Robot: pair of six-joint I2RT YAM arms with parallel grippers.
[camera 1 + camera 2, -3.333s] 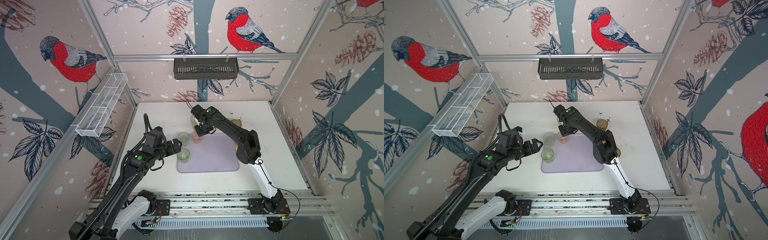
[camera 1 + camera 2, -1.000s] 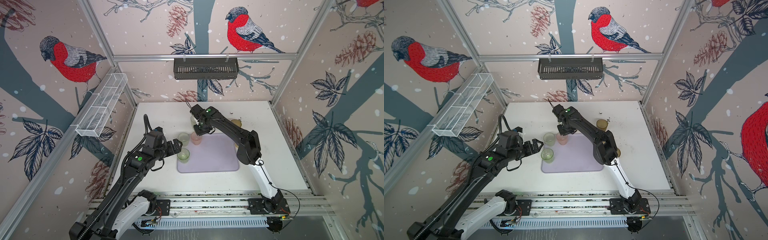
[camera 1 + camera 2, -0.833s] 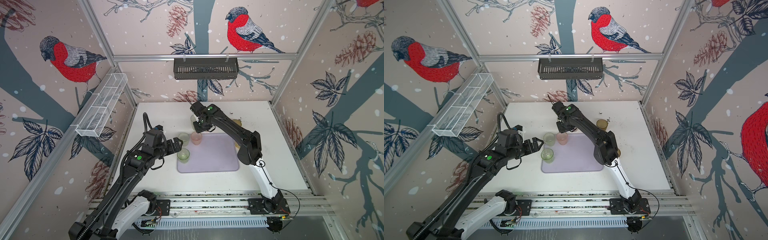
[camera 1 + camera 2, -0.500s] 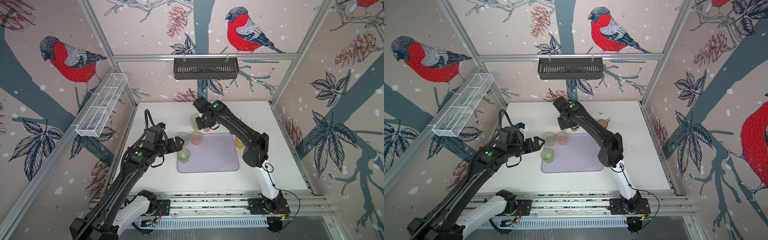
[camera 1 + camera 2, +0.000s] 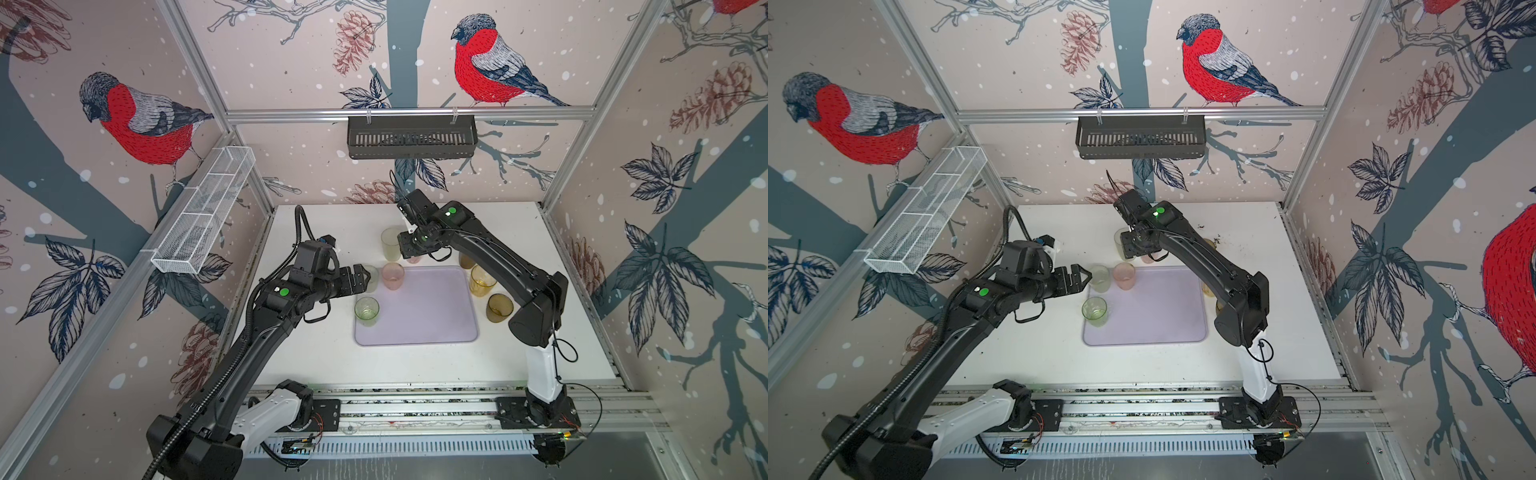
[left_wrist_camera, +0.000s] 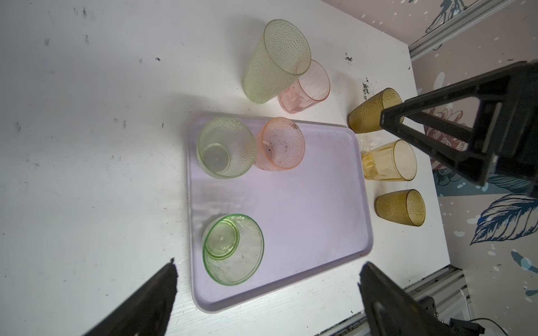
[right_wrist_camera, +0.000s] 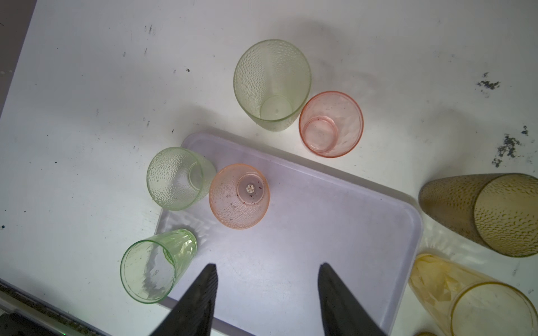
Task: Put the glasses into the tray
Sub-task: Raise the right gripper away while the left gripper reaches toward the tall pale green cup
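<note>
**While both sets of jaws stand open: three tumblers in, five out**

Beneath everything lies the flat white tabletop [image 5: 332, 365], matt and scuffed with dark specks. On it rests the rectangular pale lavender plastic tray [image 5: 424, 316], smooth, round-cornered and low-rimmed.

The left gripper [image 5: 362, 277], black with tapering fingers, hovers just beside the tray's left edge. Its jaws are spread wide with nothing between them. The right gripper [image 7: 267, 265] hangs over the tray's far edge, its jaws well apart and likewise empty.

All eight glasses stand upright, mouths up.

- **On the table beyond the far edge:** the tall frosted pale green tumbler [image 6: 276, 61] is conical and finely dimpled. The faceted pink tumbler [image 6: 305, 90] stands just beside it.
- **On the table along the right edge, in a row:** a dimpled dark amber tumbler [image 6: 364, 119], the faceted yellow-amber tumbler [image 6: 390, 161] and a second dimpled dark amber tumbler [image 6: 398, 208].
- **Inside the tray:** the dimpled pale green tumbler [image 6: 225, 148] sits just within the far left corner. The dimpled pink tumbler [image 6: 281, 144] is just beside it, with dark specks inside. The clear bright green tumbler [image 6: 233, 250] has a fluted wall and stands against the left rim, apart from that pair.
</note>
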